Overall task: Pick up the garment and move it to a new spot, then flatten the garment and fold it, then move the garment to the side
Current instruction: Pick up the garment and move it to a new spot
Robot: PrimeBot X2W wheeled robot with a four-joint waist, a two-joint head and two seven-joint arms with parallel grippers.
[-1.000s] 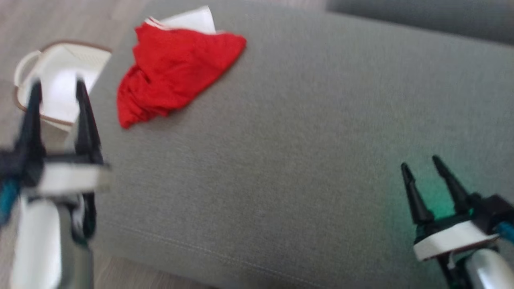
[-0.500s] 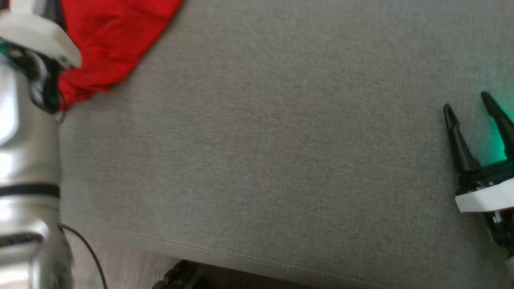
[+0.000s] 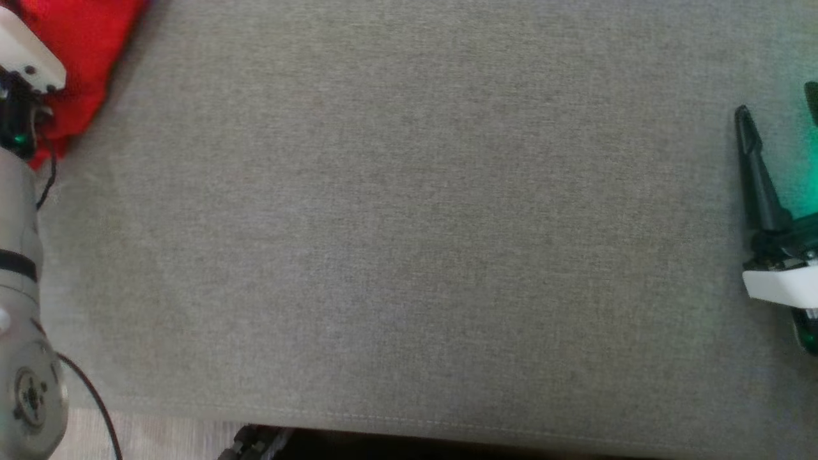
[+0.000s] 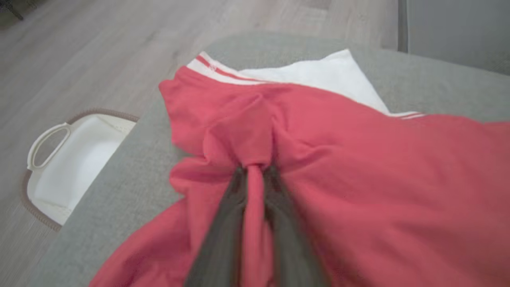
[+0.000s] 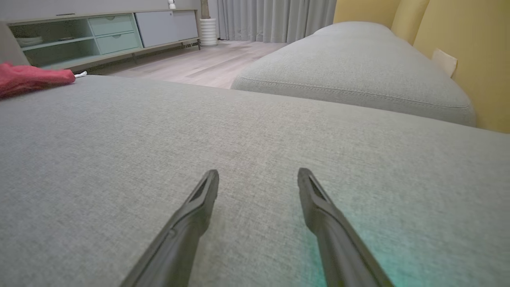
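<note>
The red garment (image 4: 358, 159) lies in a messy heap on the big gray cushion (image 3: 409, 255). It sits at the cushion's far left corner, close to the edge. It has thin white stripes along one edge. A white piece of cloth (image 4: 330, 71) peeks out from behind it. I cannot tell if that piece is part of the garment.

The left gripper (image 4: 255, 170) is down in the red heap. Its two dark fingers are close together, and a fold of the red cloth is pinched between them. The cloth bunches up in wrinkles right at the tips. In the head view, the shiny left arm (image 3: 19, 255) reaches up along the left side to the garment.

The right gripper (image 5: 258, 172) is far away from the garment, over on the right side of the cushion. Its fingers are spread wide with nothing between them. They sit low over the bare gray cloth. A green glow (image 5: 338, 255) shines on the cushion next to it.

A white basket (image 4: 75, 159) with a handle sits on the wood floor (image 4: 79, 52), just beside the cushion's corner. A second gray cushion (image 5: 358, 67) is past the right gripper, next to a yellow backrest (image 5: 478, 59). Across the room are a long low cabinet (image 5: 99, 32) and gray curtains (image 5: 275, 20).
</note>
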